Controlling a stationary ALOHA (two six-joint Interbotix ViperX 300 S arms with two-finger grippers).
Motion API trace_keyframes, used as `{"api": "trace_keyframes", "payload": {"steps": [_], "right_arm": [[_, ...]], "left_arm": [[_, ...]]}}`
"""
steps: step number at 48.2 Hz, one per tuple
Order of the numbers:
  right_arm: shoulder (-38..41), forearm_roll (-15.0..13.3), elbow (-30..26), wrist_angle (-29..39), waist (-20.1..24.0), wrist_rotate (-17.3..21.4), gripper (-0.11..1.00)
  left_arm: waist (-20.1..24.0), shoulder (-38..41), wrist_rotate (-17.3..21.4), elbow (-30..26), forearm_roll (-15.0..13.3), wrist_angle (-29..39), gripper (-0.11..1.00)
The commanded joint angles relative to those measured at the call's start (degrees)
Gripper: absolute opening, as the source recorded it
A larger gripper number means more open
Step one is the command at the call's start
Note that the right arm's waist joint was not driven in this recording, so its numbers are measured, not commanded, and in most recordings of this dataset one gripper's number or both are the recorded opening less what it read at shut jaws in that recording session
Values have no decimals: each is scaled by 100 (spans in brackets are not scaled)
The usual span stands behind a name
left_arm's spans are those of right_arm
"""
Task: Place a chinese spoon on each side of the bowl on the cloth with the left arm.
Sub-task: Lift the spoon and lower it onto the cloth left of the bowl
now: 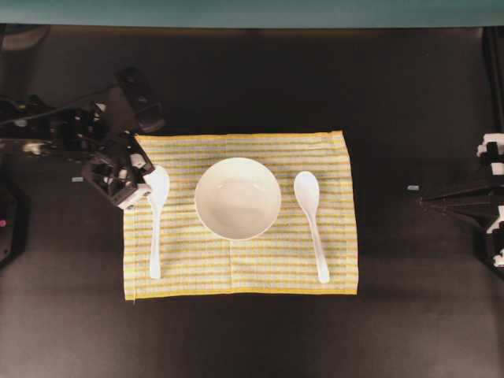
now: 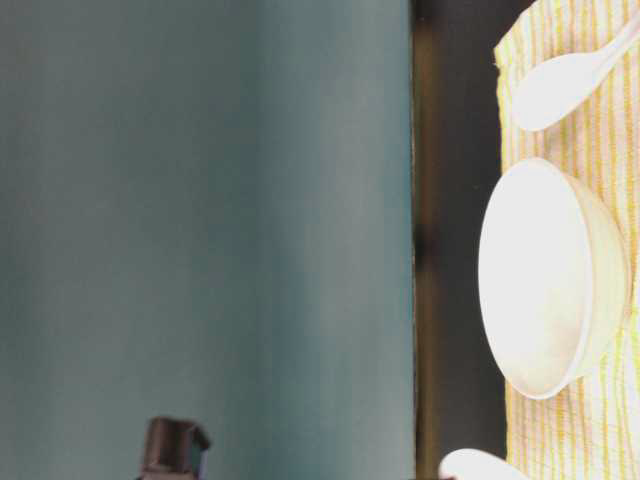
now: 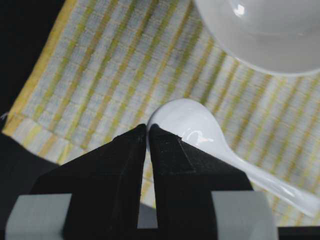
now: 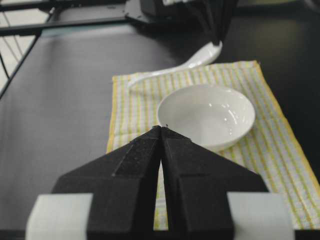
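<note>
With left pincer (image 3: 148,131) closed | spoon (image 3: 187,125) scoop just beyond tips

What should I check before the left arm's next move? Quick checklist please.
1. Right spoon flat on cloth, apart from bowl: ok.
2. Left spoon on cloth beside bowl: not ok, scoop still held up.
3. Left gripper released from left spoon: not ok, pinched shut on scoop rim.
4. Left spoon flat: not ok.
5. Bowl centred between spoons: ok.
6. Right gripper shut, clear of cloth: ok.

Black jointed arm (image 1: 71,130), black wedge-shaped pincer (image 3: 148,131) fingers.
</note>
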Motion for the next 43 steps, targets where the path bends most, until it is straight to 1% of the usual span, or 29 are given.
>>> {"api": "trace_keyframes", "payload": {"steps": [1, 5, 11, 21, 24, 26, 29, 32, 36, 40, 43], "right_arm": [[26, 9, -35, -26, 0, 44, -1], [26, 9, -26, 9, 0, 44, -1], [26, 9, -9, 97, 0, 44, -1], [26, 9, 18, 88, 0, 44, -1], [26, 9, 18, 79, 0, 44, -1], [26, 9, 18, 70, 0, 44, -1], [26, 9, 18, 62, 0, 44, -1], [26, 9, 18, 53, 0, 44, -1], [26, 9, 26, 53, 0, 53, -1], [26, 9, 26, 44, 0, 53, -1], [26, 9, 26, 53, 9, 53, -1]], "left_arm": [[105, 97, -44, -105, 18, -79, 4], [167, 114, -79, -97, 18, -132, 4], [167, 132, -44, -44, 26, -396, 4], [185, 220, -79, 193, 26, -571, 4], [185, 246, -79, 264, 18, -694, 6], [185, 255, -70, 325, 18, -773, 11], [185, 255, -9, 387, 26, -914, 21], [185, 255, -9, 439, 18, -1081, 34], [193, 229, -9, 510, 18, -1354, 54], [185, 193, -79, 545, 26, -1582, 71], [176, 70, -105, 492, 26, -1670, 79]]}}
